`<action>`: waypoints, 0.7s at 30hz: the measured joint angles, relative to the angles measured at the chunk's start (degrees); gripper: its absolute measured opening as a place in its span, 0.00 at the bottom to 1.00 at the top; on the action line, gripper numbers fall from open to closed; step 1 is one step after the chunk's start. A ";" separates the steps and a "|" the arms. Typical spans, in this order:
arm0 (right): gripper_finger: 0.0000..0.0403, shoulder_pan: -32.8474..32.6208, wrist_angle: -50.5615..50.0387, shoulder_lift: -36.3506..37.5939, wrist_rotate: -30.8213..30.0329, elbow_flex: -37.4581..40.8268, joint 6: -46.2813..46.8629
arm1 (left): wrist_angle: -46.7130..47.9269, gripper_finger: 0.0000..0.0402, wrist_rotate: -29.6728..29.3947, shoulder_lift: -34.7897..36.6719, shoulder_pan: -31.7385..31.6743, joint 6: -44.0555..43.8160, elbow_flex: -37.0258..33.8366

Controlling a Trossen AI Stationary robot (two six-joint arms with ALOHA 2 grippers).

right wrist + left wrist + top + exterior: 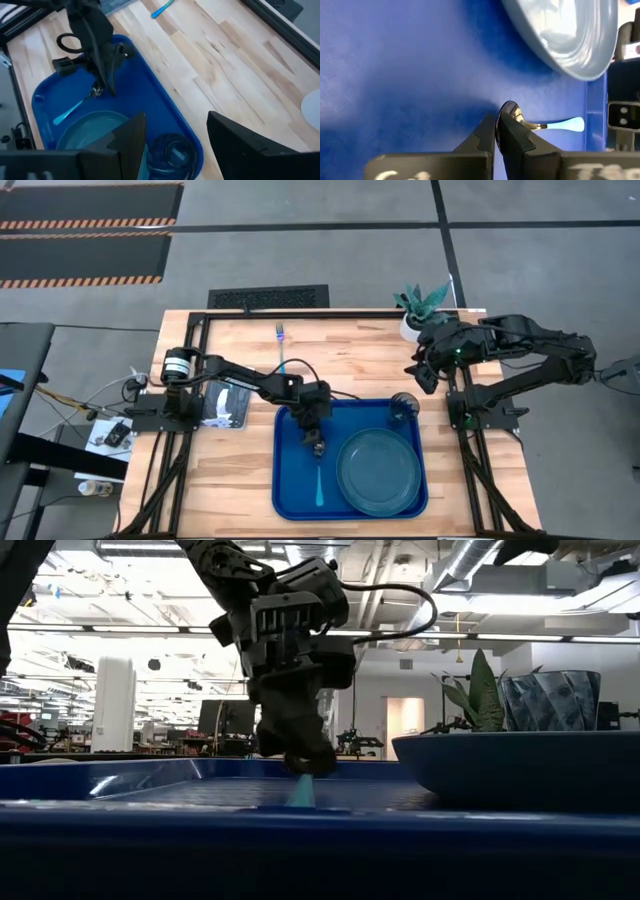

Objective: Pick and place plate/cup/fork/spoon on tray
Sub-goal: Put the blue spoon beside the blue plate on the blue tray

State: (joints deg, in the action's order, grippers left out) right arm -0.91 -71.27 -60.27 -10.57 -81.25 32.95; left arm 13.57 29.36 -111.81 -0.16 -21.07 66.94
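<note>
The blue tray (295,480) lies at the table's near middle. The teal plate (378,470) lies in its right half, and the dark cup (404,408) stands in its far right corner. My left gripper (318,442) points down into the tray, shut on the spoon (319,480), whose light blue handle points toward the near edge. The fork (282,348) lies on the wood beyond the tray, tines toward the far edge. My right gripper (422,372) hangs open and empty above the table, beyond the cup. My left gripper pinches the spoon between its two fingertips (507,131), by the bowl (510,108). The fingers come from above, pointing down, and lie across the spoon. The handle (567,125) runs low along the tray floor; I cannot tell whether the bowl end is lifted.
A white pot with a green plant (420,308) stands at the table's far right, close to my right arm. A flat card or packet (224,404) lies left of the tray. Bare wood shows between the fork and the tray.
</note>
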 joint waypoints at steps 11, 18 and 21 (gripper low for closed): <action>0.58 -0.04 0.27 0.00 -0.04 0.00 0.04 | 1.93 0.00 -1.67 0.02 0.00 2.48 -0.02; 0.58 -0.04 0.27 0.00 -0.04 0.00 0.04 | 1.92 0.00 -2.45 0.04 0.00 3.41 -0.02; 0.58 -0.04 0.27 0.00 -0.04 0.00 0.04 | 1.93 0.00 -2.60 0.04 0.00 3.40 -0.02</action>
State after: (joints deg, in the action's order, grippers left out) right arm -0.95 -71.00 -60.27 -10.61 -81.25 32.99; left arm 15.49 26.76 -111.77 -0.16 -17.67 66.92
